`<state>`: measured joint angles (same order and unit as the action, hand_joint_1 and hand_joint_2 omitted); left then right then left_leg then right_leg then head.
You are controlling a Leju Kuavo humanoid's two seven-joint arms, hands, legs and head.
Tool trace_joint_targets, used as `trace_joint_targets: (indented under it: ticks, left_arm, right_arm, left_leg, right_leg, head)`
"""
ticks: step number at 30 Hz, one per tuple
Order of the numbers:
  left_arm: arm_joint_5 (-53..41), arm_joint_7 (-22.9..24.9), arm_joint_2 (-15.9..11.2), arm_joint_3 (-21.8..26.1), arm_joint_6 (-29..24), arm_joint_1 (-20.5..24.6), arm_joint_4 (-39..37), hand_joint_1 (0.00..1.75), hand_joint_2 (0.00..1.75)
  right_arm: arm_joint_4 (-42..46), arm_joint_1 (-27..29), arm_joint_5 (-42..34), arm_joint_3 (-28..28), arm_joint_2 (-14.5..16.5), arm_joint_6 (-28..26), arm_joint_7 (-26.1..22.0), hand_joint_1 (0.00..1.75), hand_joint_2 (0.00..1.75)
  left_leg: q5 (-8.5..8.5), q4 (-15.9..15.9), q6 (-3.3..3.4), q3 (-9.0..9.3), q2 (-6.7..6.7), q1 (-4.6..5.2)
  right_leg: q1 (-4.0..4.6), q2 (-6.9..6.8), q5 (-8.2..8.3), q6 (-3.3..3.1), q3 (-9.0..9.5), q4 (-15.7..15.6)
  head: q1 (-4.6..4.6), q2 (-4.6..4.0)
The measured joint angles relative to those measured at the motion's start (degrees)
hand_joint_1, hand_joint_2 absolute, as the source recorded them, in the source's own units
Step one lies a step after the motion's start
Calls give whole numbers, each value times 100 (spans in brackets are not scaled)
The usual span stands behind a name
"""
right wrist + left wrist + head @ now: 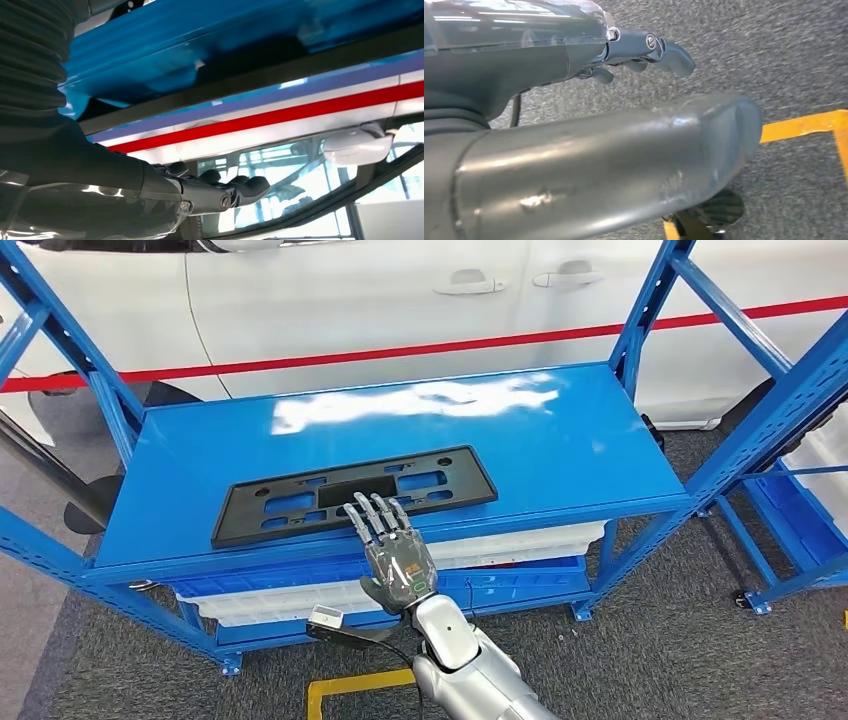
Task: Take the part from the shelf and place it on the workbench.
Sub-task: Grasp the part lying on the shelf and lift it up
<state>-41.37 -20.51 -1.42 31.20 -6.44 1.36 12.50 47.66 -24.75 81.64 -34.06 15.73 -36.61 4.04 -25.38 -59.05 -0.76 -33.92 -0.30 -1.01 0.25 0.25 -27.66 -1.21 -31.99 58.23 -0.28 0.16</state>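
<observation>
At the shelf's front edge I have the right hand [392,552] flat, fingers apart, holding nothing; its fingertips [364,506] overlap the near long edge of the part [352,491]; the black part lies flat on the blue shelf [560,450], long axis across my reach; the left hand [574,150] hangs over carpet, grip state indeterminate.

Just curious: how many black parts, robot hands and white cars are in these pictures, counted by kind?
Black part: 1
Robot hands: 2, the right hand and the left hand
White car: 1
Total: 4
</observation>
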Motion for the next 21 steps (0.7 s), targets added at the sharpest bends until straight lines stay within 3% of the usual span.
trace_joint_targets:
  ticks: [4,5,7,8,9,10,11,12,14,16,19,21]
  left_arm:
    - [-1,0,5,31,-3,-7,0,0,0]
    - [-1,0,7,34,-4,-4,0,0,0]
    - [-1,1,7,38,-5,2,0,0,0]
    - [-1,1,7,40,-5,0,0,0,0]
    - [-1,1,7,42,-5,-4,0,0,0]
    - [0,1,8,43,-5,-8,0,0,0]
    - [1,1,9,44,-5,-10,0,0,0]
    - [1,1,13,45,-5,-10,0,0,0]
    - [1,2,20,45,-5,-3,0,0,0]
    - [2,2,24,46,-5,2,0,0,0]
    - [3,-1,28,48,-4,13,0,0,0]
    - [7,-2,31,49,-4,15,0,0,0]
  right_arm:
    - [-63,-36,4,1,21,-1,0,0,175]
    - [-74,-45,4,2,24,-1,0,0,175]
    - [-106,-49,4,3,22,3,0,0,175]
    - [-126,-42,4,3,21,11,0,0,175]
    - [-148,-34,6,3,20,23,0,0,175]
    - [-166,-31,9,3,19,37,0,0,175]
    - [-179,-31,13,3,19,50,0,0,175]
    - [-187,-35,17,3,19,60,-1,0,175]
    - [-199,-51,19,3,21,76,-2,0,175]
    - [-211,-62,19,3,25,87,-2,0,175]
    - [-215,-68,20,3,46,88,-3,0,175]
    - [-222,-76,21,3,67,91,-4,0,175]
  left_leg:
    - [-12,62,125,47,1,-28]
    - [-15,80,157,69,3,-43]
    - [-44,83,202,95,5,-37]
    - [-61,82,211,108,4,-35]
    - [-81,81,211,129,1,-33]
    - [-104,80,206,160,-3,-33]
    - [-132,80,194,203,-9,-33]
    - [-164,82,178,248,-15,-33]
    - [-224,84,121,310,-21,-17]
    - [-257,106,49,334,-19,-6]
    - [-348,39,-44,353,-4,-21]
    - [-605,-493,-78,107,4,-31]
  right_leg:
    - [3,0,-118,113,-55,146]
    - [-4,-2,-239,143,-172,384]
    - [-34,-4,-536,187,-582,1121]
    - [-48,-4,-621,202,-796,1457]
    - [-58,-5,-594,209,-929,1613]
    - [-63,-7,-452,207,-953,1554]
    - [-66,-9,-216,195,-856,1269]
    - [-63,-11,34,171,-692,858]
    - [-31,-10,291,114,-402,215]
    - [6,2,265,66,-325,55]
    - [-28,16,253,-18,-241,-44]
    - [-44,-1,230,-81,-158,-92]
  head:
    - [23,1]
    - [36,1]
    - [62,0]
    - [63,0]
    - [64,0]
    - [64,0]
    - [66,0]
    - [66,-1]
    - [63,-1]
    - [61,-1]
    - [56,-1]
    - [46,-1]
